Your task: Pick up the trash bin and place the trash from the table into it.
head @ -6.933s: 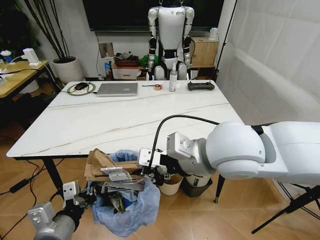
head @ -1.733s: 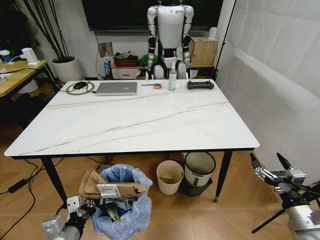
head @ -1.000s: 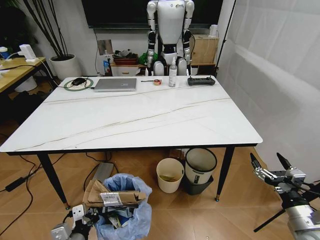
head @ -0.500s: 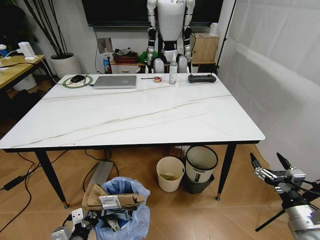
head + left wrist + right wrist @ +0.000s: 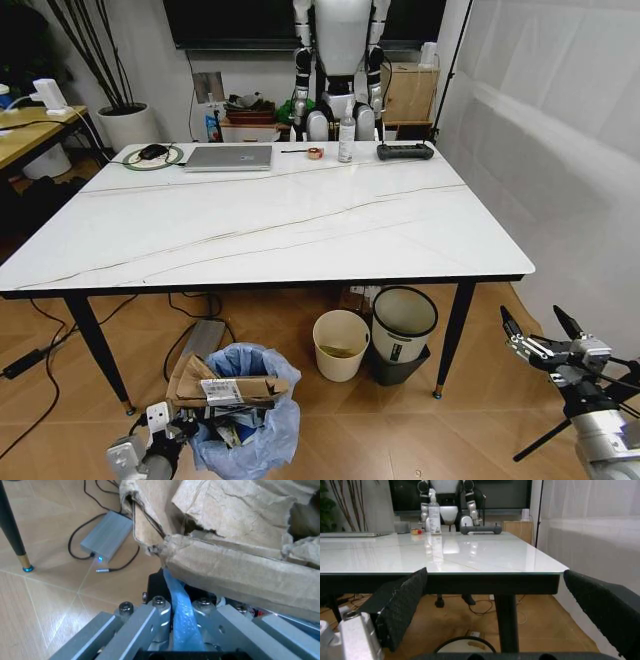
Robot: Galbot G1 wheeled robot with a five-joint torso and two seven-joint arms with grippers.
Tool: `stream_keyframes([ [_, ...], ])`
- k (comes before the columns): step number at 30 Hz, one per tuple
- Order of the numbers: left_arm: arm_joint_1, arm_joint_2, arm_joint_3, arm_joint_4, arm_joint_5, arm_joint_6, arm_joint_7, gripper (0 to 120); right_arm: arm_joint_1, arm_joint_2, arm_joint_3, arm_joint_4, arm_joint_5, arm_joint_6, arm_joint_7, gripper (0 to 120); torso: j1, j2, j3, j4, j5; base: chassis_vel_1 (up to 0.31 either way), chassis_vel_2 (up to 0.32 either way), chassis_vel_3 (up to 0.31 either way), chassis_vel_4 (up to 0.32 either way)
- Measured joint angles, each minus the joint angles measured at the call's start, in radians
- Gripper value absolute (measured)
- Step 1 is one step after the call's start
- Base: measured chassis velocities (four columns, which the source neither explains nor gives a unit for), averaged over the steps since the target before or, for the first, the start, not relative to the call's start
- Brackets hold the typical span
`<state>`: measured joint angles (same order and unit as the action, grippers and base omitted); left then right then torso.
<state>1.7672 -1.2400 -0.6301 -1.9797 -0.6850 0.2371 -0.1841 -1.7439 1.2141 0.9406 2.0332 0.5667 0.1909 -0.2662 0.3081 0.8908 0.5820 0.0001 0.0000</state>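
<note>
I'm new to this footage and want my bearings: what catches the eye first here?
The trash bin on the floor before the table, its blue bag stuffed with torn brown cardboard. The left hand is clamped on the bag's edge at the bin's left side. The right hand hangs open, low beside the table's right end.

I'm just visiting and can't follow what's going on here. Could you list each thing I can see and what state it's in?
trash bin: on the floor, blue bag stuffed full.
cardboard: torn, sticking out over the bin's rim.
left tool: low beside the bin, shut on the blue bag.
right tool: open, holding nothing, off the table's right corner.
table: no litter on it.
laptop: closed.
cream bucket: upright under the table.
</note>
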Motion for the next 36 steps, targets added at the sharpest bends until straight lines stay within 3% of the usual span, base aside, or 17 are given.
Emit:
stream_keyframes([
  [14, -0.063, 0.028, -0.001, 0.035, -0.024, 0.005, -0.008, 0, 0.000, 0.000, 0.000, 0.000, 0.000, 0.000, 0.000, 100, -0.027, -0.065, -0.038, 0.0000, 0.0000, 0.000, 0.000, 0.000, 0.000],
  [36, -0.088, 0.018, 0.030, 0.095, -0.018, 0.004, -0.002, 0, 0.000, 0.000, 0.000, 0.000, 0.000, 0.000, 0.000, 100, -0.067, -0.160, -0.094, 0.0000, 0.0000, 0.000, 0.000, 0.000, 0.000],
])
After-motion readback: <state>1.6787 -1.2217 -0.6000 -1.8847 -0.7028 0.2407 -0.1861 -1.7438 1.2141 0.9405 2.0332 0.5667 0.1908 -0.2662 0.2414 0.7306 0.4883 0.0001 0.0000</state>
